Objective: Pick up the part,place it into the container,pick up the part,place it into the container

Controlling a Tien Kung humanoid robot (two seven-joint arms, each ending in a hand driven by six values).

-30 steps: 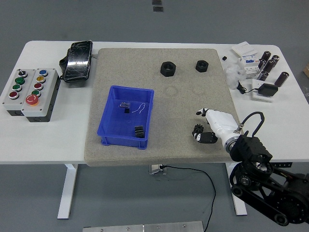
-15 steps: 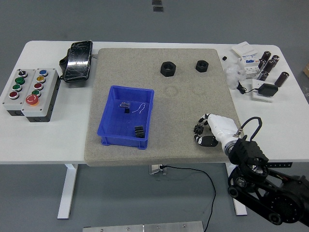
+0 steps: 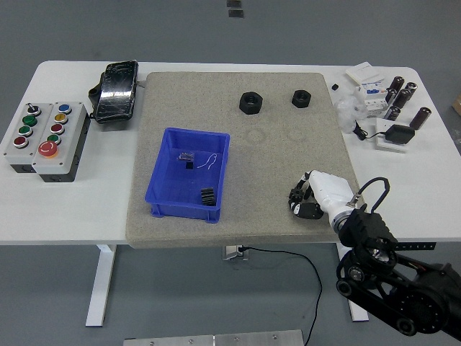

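Two black hex nuts are far from the action: the larger nut (image 3: pixel 251 103) and the smaller nut (image 3: pixel 300 98) both sit untouched near the far edge of the grey mat (image 3: pixel 274 158), well apart from the robot. Nearest the camera, the right hand (image 3: pixel 305 201) hovers low over the mat's near right corner, its dark fingers curled inward around a small black gear; over the last second it has slid slightly toward the near edge and tucked its fingers tighter, moving away from the nuts rather than toward them. I judge this a grasp of the gear, with neither nut yet approached. The left hand is out of view. To the left, at mid-depth, the blue container (image 3: pixel 189 174) stands on the mat, well apart from the hand. It already holds a small black ribbed piece (image 3: pixel 207 195) near its front wall, a tiny dark item (image 3: pixel 188 158) toward the back, and a thin white wire (image 3: pixel 209 161) beside that. A button box (image 3: pixel 45 137) rests on the white counter (image 3: pixel 72 209) at far left.
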